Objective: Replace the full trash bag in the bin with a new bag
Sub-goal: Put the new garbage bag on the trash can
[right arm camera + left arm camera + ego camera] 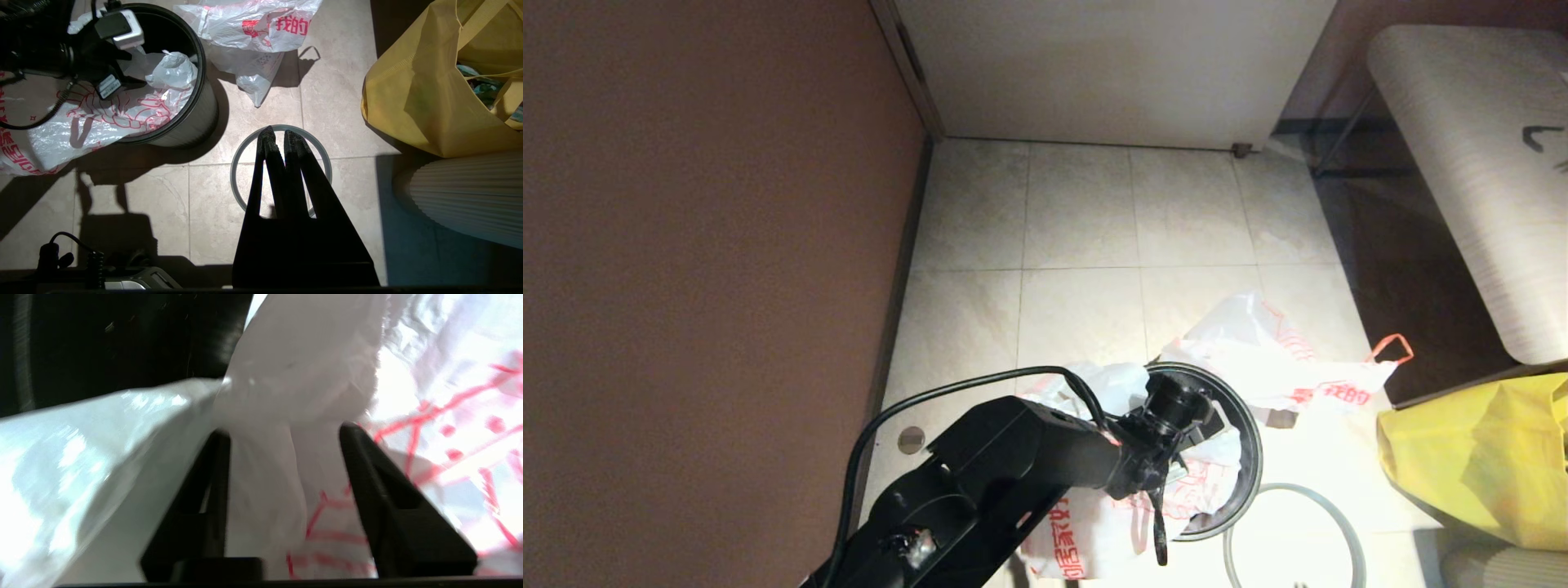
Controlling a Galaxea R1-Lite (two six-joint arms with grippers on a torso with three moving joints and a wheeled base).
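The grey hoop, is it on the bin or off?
Off. The grey hoop lies flat on the floor tiles beside the bin, under the right gripper, while the left gripper works the bag inside.

Readable in the right wrist view's upper middle: red characters "我的" on the crumpled translucent white plastic bag (pixel 261 28) lying on the floor tiles. Other red print on the white bags too distorted to read.

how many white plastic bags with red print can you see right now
2. One bag is draped in and over the bin, where the left gripper has its open fingers around a fold of it. The other bag lies on the floor beyond the bin. None hidden that I can tell.
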